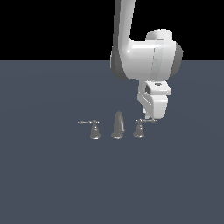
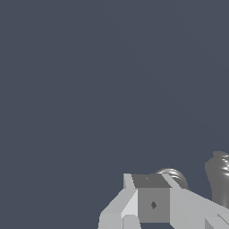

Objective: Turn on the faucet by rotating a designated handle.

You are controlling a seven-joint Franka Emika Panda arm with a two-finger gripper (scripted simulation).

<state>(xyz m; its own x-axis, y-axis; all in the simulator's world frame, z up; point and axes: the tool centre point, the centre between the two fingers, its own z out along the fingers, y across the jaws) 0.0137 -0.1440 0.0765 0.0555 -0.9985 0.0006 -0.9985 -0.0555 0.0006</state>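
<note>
- Nearest the wrist camera sits the pincer (image 2: 153, 203), its pale body and grey pad block filling the lower edge of that view, with the rounded top of the handle (image 2: 172, 175) peeking out just behind it.
- Seen from outside, the handle (image 1: 140, 128) stands on the bench (image 1: 52, 183) at the exterior view's right end of the faucet (image 1: 117, 127), its thin lever pointing toward that view's right.
- Pincer (image 1: 147, 118) hangs right at that lever, at its outer end; whether it touches is unclear, and I cannot tell if the fingers are spread or closed.
- Central spout (image 1: 117, 125) rises just beside the handle, taller and tapered; it shows as a dark rounded shape (image 2: 219, 176) in the wrist view.
- Twin handle (image 1: 93, 129) sits beyond the spout, lever pointing to the exterior view's left.
- White arm (image 1: 144, 54) comes down from above.
</note>
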